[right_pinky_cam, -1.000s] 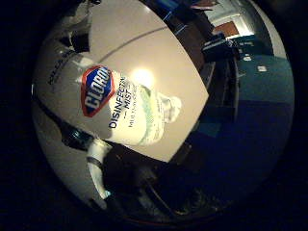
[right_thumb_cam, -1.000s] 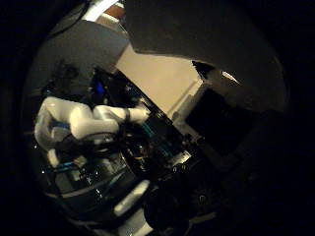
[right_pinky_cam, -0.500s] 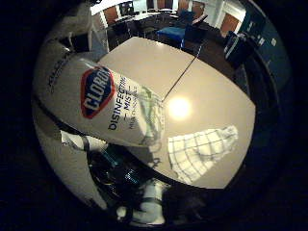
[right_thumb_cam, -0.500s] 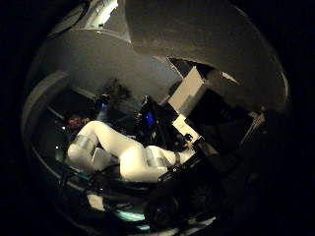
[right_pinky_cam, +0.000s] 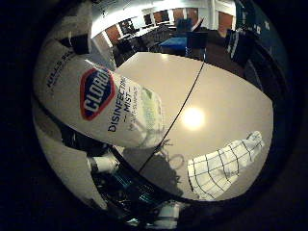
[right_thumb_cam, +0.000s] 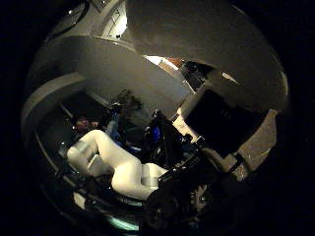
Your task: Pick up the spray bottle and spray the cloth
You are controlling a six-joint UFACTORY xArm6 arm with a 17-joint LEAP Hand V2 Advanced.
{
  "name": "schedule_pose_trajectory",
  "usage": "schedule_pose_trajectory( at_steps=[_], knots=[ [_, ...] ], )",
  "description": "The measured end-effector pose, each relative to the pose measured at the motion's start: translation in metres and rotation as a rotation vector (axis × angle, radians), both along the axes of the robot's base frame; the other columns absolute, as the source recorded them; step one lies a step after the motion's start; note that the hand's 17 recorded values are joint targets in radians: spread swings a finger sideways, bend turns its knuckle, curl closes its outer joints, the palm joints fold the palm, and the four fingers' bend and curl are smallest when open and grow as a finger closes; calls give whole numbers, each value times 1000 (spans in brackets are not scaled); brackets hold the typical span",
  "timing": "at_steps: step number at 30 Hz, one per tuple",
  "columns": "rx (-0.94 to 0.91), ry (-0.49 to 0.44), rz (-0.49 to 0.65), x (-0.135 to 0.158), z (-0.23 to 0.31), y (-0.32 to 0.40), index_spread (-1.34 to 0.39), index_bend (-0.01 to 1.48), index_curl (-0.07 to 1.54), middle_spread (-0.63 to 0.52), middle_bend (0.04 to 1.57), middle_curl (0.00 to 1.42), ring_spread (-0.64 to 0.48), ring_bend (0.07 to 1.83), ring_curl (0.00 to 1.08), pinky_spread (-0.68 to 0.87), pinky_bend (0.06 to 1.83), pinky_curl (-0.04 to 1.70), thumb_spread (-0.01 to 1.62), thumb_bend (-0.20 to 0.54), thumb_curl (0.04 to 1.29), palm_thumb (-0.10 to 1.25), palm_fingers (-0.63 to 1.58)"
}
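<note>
Spray bottle (right_pinky_cam: 103, 103): white body with a red-and-blue label, filling a large part of the little-finger-side view, so close against the palm. It sits tilted, lifted clear of the tabletop (right_pinky_cam: 211, 91), with its shadow thrown on the surface beneath it. The nozzle end is not visible.

Hand (right_pinky_cam: 108, 166): white and dark parts show beside and under the bottle in the little-finger-side view, close against its body. In the thumb-side view a large pale curved surface crowds the frame next to dark finger parts (right_thumb_cam: 221, 118); likely the bottle wall, though I cannot tell for certain. The fingers appear curled round the bottle, holding it off the surface; exact contact points are hidden.

Cloth (right_pinky_cam: 224, 166): white with a dark grid check, lying flat and slightly rumpled on the tabletop near its edge, well apart from the bottle and lower than it.

Tabletop: pale, smooth, carrying a bright light reflection between bottle and cloth, and a thin dark seam line running across it.

Beyond: dark chairs (right_pinky_cam: 192, 41) at the far side of the tabletop. The white arm (right_thumb_cam: 115, 164) shows in the thumb-side view.
</note>
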State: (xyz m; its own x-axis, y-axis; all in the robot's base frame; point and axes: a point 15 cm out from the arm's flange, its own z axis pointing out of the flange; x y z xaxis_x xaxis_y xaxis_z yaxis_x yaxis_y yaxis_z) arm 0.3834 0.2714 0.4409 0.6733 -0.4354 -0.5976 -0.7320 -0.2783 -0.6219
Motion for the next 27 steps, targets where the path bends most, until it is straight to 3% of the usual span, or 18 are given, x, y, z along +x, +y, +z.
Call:
schedule_pose_trajectory(
  at_steps=[17,27],
  knots=[
    [154,127,-188,85,-64,-74,-220,1103,663,-103,1309,578,-164,1441,520,-245,1135,798,843,-16,836,1012,1244],
    [155,177,-256,110,-117,-123,-217,1103,666,-103,1309,578,-164,1441,520,-239,1133,803,843,-16,836,1012,1244]
  ],
)
